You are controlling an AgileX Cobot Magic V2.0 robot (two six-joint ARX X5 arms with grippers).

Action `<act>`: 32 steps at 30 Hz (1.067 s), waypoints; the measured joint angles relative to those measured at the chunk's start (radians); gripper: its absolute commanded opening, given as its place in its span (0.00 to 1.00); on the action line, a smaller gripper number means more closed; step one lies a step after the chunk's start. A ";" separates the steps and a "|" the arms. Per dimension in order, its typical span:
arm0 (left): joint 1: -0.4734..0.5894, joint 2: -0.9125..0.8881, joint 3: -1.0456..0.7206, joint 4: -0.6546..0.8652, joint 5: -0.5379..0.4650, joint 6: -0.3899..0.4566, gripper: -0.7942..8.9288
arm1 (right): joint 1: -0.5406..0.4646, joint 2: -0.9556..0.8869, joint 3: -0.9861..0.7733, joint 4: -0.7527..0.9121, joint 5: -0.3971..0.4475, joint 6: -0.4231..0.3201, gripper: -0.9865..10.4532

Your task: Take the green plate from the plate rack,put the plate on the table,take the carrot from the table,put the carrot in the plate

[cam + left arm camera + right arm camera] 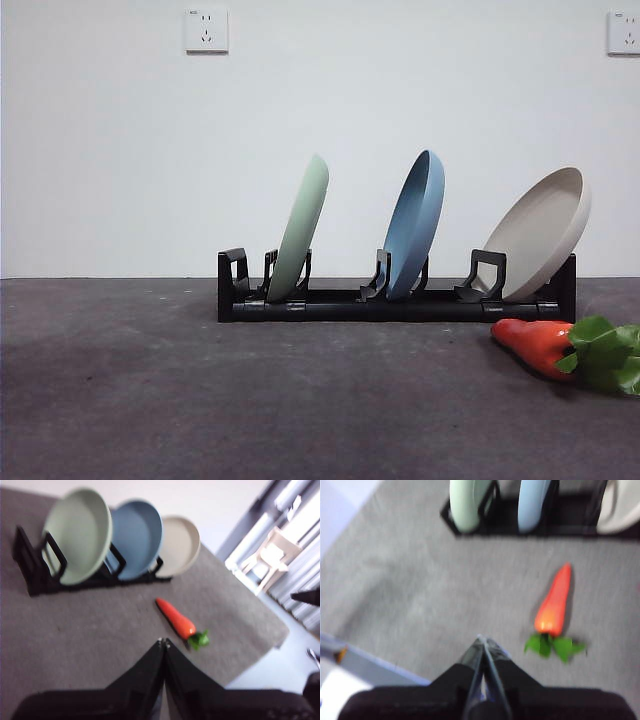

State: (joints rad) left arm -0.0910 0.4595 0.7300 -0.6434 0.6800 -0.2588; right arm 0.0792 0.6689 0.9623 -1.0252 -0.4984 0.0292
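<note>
The green plate (301, 228) stands on edge in the left slot of the black plate rack (330, 303); it also shows in the left wrist view (77, 535) and the right wrist view (465, 502). The carrot (540, 345) lies on the dark grey table (200, 400) in front of the rack's right end, leaves to the right; it also shows in the left wrist view (176, 618) and the right wrist view (554, 605). My left gripper (163, 641) and right gripper (482, 639) are both shut and empty, held above the table away from the rack. Neither shows in the front view.
A blue plate (415, 225) stands in the middle slot and a beige plate (540, 232) leans in the right slot. The table's edge (260, 652) lies beyond the carrot in the left wrist view. A white wall rises behind the rack.
</note>
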 measured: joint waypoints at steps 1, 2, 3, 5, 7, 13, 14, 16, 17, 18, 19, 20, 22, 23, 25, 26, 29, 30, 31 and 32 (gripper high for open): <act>0.000 0.026 0.026 -0.036 0.005 0.022 0.07 | 0.000 0.023 0.023 -0.046 0.000 -0.019 0.08; 0.000 0.045 0.047 -0.068 0.005 0.042 0.07 | 0.000 0.038 0.037 -0.083 0.000 -0.035 0.08; 0.000 0.074 0.077 -0.122 0.005 0.079 0.07 | 0.000 0.058 0.050 -0.138 0.001 -0.061 0.08; 0.000 0.120 0.122 -0.222 0.005 0.151 0.07 | 0.000 0.076 0.051 -0.225 0.005 -0.105 0.08; 0.000 0.139 0.134 -0.264 0.005 0.187 0.08 | 0.000 0.083 0.051 -0.260 0.005 -0.132 0.10; 0.000 0.143 0.140 -0.266 0.005 0.198 0.73 | 0.000 0.083 0.051 -0.260 0.005 -0.140 0.58; 0.000 0.143 0.140 -0.266 0.006 0.197 0.73 | 0.000 0.083 0.051 -0.260 0.005 -0.138 0.58; 0.000 0.143 0.140 -0.262 0.021 0.196 0.73 | 0.000 0.083 0.051 -0.260 0.005 -0.138 0.58; 0.000 0.143 0.140 -0.254 0.034 0.196 0.73 | 0.000 0.083 0.051 -0.260 0.005 -0.138 0.58; 0.000 0.143 0.140 -0.244 0.044 0.195 0.73 | 0.000 0.083 0.051 -0.260 0.005 -0.138 0.58; 0.000 0.143 0.140 -0.227 0.047 0.189 0.73 | 0.000 0.083 0.051 -0.260 0.005 -0.137 0.58; 0.000 0.145 0.140 -0.198 0.048 0.179 0.73 | 0.000 0.083 0.051 -0.260 0.005 -0.134 0.58; -0.001 0.153 0.140 -0.147 0.051 0.159 0.73 | 0.000 0.083 0.051 -0.260 0.005 -0.130 0.58; -0.004 0.162 0.141 -0.115 0.053 0.149 0.73 | 0.000 0.083 0.051 -0.260 0.005 -0.130 0.58; -0.017 0.187 0.154 -0.085 0.053 0.137 0.73 | 0.000 0.083 0.051 -0.260 0.005 -0.124 0.58; -0.029 0.209 0.171 -0.073 0.053 0.134 0.73 | 0.000 0.083 0.051 -0.260 0.005 -0.122 0.58; -0.068 0.278 0.222 -0.048 0.051 0.126 0.73 | 0.000 0.083 0.051 -0.260 0.005 -0.119 0.58; -0.080 0.300 0.240 -0.037 0.047 0.126 0.73 | 0.000 0.083 0.051 -0.260 0.005 -0.119 0.58; -0.094 0.323 0.259 -0.025 0.038 0.125 0.73 | 0.000 0.083 0.051 -0.260 0.005 -0.118 0.58; -0.114 0.358 0.285 -0.006 0.020 0.124 0.73 | 0.000 0.083 0.051 -0.260 0.005 -0.117 0.58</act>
State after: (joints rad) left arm -0.2050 0.8177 1.0149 -0.6491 0.6998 -0.1349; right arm 0.0792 0.7517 1.0138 -1.2854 -0.4934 -0.0883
